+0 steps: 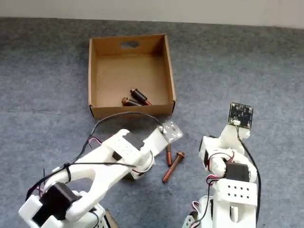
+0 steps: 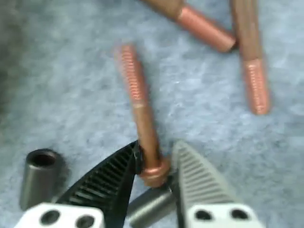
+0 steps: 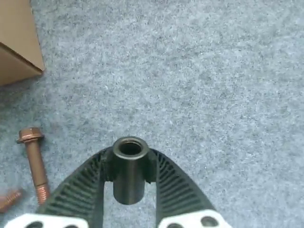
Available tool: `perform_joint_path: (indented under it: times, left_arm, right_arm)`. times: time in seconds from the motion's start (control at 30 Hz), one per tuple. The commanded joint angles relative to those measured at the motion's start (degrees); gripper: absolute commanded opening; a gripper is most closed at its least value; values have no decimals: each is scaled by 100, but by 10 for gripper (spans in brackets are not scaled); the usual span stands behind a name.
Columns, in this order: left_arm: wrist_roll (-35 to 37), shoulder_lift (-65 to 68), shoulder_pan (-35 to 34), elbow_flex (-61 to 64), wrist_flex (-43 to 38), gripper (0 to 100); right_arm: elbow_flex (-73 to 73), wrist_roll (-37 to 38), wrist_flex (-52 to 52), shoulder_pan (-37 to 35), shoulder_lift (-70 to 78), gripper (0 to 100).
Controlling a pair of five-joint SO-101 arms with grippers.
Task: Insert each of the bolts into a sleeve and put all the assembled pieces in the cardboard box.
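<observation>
Left gripper (image 2: 156, 154) is closing on a copper bolt (image 2: 142, 114) at its head, w/ a spare sleeve (image 2: 40, 175) standing just beside. Right gripper (image 3: 129, 159) is clamped round a dark sleeve (image 3: 129, 178) — two assembled pcs (image 1: 134, 98) sit in the cardboard box (image 1: 94, 71).

The bolt (image 2: 142, 114) is coppery metal, a bit shiny, with a ridged thread. The sleeve (image 3: 129, 171) is dark, smooth metal with a dull shine. The cardboard box (image 1: 93, 71) is matt brown. The table cover (image 3: 213, 71) is fuzzy grey cloth. The right gripper (image 3: 129, 154) has ribbed black plastic fingers (image 3: 76, 194).
</observation>
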Motion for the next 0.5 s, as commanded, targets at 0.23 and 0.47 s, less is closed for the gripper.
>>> perform_joint_path:
  times: [0.23, 0.47]
  left_arm:
    - [-35, -110, -13, -330, 185, 8]
    - [-1319, -1059, -1270, -1596, 2268, 8]
  right_arm:
    - [-13, -53, -66, 57, -92, 5]
    - [-13, -53, -66, 57, -92, 5]
